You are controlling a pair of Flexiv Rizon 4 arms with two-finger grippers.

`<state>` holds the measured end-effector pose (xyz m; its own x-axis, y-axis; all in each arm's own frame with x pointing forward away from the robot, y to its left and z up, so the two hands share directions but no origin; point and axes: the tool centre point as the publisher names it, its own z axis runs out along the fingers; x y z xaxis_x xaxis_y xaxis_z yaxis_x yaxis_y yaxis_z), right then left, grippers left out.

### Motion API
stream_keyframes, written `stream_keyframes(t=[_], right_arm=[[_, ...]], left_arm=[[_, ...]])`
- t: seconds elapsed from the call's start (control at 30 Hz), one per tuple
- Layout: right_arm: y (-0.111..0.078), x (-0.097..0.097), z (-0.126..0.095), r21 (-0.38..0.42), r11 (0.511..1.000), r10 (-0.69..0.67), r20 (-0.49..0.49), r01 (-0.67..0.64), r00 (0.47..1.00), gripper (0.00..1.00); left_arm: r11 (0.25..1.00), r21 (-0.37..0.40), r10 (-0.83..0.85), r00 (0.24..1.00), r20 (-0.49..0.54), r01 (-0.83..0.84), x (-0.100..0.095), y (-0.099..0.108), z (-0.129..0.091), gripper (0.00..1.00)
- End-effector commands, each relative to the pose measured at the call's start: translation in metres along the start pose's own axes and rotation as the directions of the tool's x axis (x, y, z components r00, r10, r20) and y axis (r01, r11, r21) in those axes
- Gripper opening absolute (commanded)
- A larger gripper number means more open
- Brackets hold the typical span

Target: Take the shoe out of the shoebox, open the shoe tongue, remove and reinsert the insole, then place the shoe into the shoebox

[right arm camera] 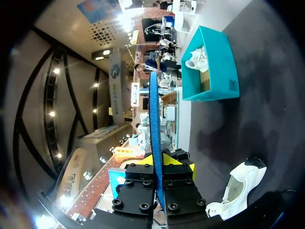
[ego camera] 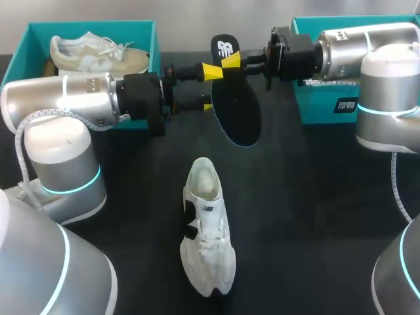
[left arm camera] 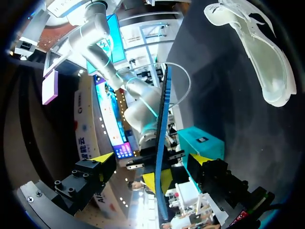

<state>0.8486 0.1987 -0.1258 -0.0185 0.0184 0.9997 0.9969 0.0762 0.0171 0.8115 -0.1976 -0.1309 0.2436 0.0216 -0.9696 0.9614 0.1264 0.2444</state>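
One insole (ego camera: 237,111), white logo (ego camera: 225,47) on it, pinched by right gripper (ego camera: 230,61); left gripper (left arm camera: 152,162) seemingly spread around it.

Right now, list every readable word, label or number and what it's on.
Insole: white emblem at the heel, no legible words.
Right shoebox: white label print, too blurred to read.
Shoe on the table: small dark side mark, too small to read.
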Motion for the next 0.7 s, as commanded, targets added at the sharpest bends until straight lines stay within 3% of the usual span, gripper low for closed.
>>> stream_keyframes(t=[0.03,0.13,0.17,0.27,0.3,0.5,0.7], right_arm=[[-0.0002,0.0001,0.0012,-0.001,1.0,0.001,0.002,-0.001,1.0,0.0],[-0.0002,0.0001,0.0012,-0.001,1.0,0.001,0.002,-0.001,1.0,0.0],[-0.0002,0.0001,0.0012,-0.001,1.0,0.001,0.002,-0.001,1.0,0.0],[-0.0002,0.0001,0.0012,-0.001,1.0,0.001,0.002,-0.001,1.0,0.0],[-0.0002,0.0001,0.0012,-0.001,1.0,0.001,0.002,-0.001,1.0,0.0],[-0.0002,0.0001,0.0012,-0.001,1.0,0.001,0.002,-0.001,1.0,0.0],[-0.0002,0.0001,0.0012,-0.001,1.0,0.001,0.002,-0.001,1.0,0.0]], left_arm=[[1.0,0.001,0.007,1.0,-0.001,-0.007,0.001,0.0034,0.0118,0.92],[1.0,-0.001,0.012,1.0,0.0,-0.012,-0.0009,0.0037,0.0147,0.78],[1.0,-0.005,0.018,1.0,0.001,-0.018,-0.0018,0.0042,0.0152,0.69],[1.0,-0.014,0.026,1.0,-0.003,-0.027,-0.0034,0.0061,0.0158,0.58],[0.999,-0.017,0.03,1.0,-0.005,-0.03,-0.0038,0.0066,0.0158,0.49],[0.999,-0.023,0.035,0.999,-0.012,-0.035,-0.004,0.0078,0.0139,0.25],[0.999,-0.027,0.032,0.999,-0.009,-0.032,-0.0037,0.0067,0.0121,0.11]])
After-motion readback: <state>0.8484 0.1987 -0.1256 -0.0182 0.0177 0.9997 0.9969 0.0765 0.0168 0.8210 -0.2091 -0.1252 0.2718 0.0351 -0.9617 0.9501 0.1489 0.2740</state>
